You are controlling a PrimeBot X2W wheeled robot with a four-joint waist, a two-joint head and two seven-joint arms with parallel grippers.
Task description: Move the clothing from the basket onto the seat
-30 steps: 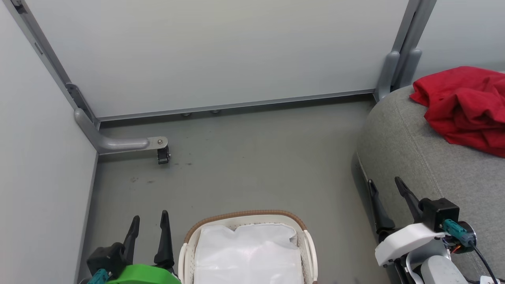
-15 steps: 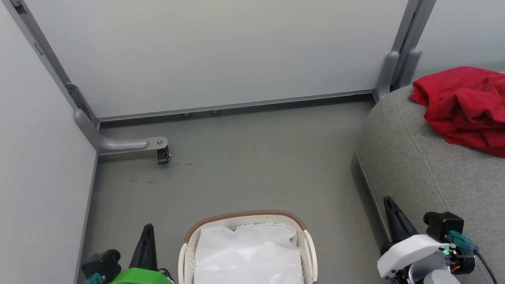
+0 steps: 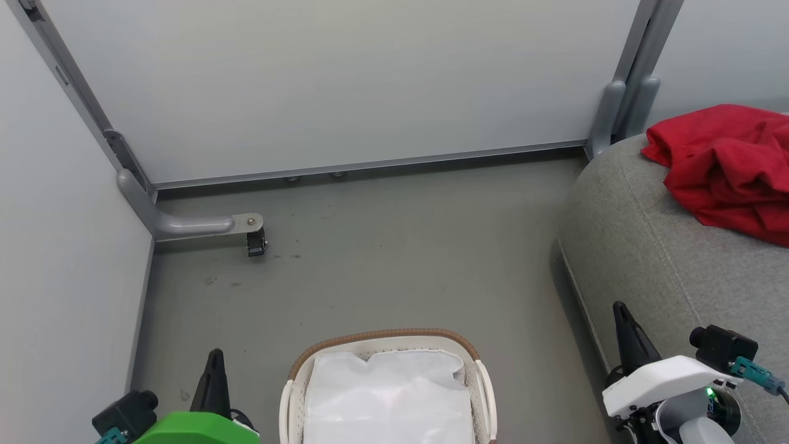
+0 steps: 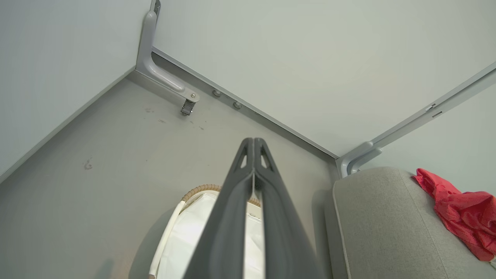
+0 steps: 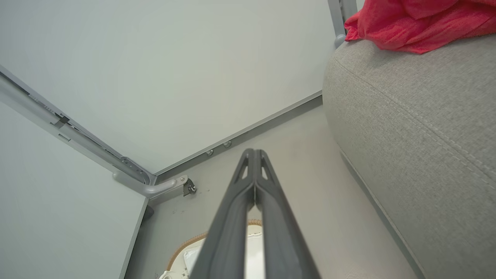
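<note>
Left tool (image 3: 216,357), right tool (image 3: 618,308) flank basket (image 3: 382,336), both pressed together, empty. Clothing (image 3: 727,166) on seat (image 3: 647,246) right of basket. Risk if I dip in: liner (image 3: 388,394) snags, basket tips.

Left gripper (image 3: 215,364) at lower left of head view, fingers pressed together, pointing up, green wrist (image 3: 197,430) under it. Right gripper (image 3: 621,317) at lower right, fingers together, pointing up, white wrist (image 3: 659,382) below. Both hold nothing.

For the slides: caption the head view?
Red clothing lies on the grey sofa; the basket on the floor shows its white liner.
</note>
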